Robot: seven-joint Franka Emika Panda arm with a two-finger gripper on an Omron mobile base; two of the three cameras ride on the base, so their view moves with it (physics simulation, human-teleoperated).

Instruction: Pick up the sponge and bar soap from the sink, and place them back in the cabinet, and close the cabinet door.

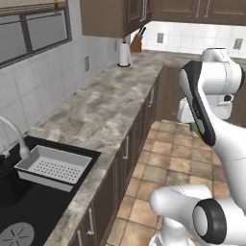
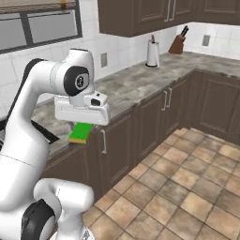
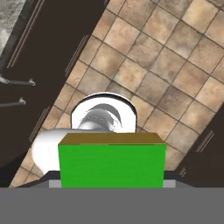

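Right base view has the pincer (image 2: pixel 80 127) clenched on the flat green-topped, yellow-bottomed sponge (image 2: pixel 80 132), hanging out over the tan tiled floor (image 2: pixel 187 187) just off the grey marbled worktop (image 2: pixel 140 82) edge. Hand view: green block (image 3: pixel 112 165) right up close, floor below. Black recessed sink (image 1: pixel 29 211) sits further left with a white drain tray (image 1: pixel 55 166).

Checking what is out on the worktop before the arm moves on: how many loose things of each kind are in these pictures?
Sponge, held in the gripper: 1
Dish rack at the sink: 1
Paper towel roll: 1
Knife block: 1
Total: 4
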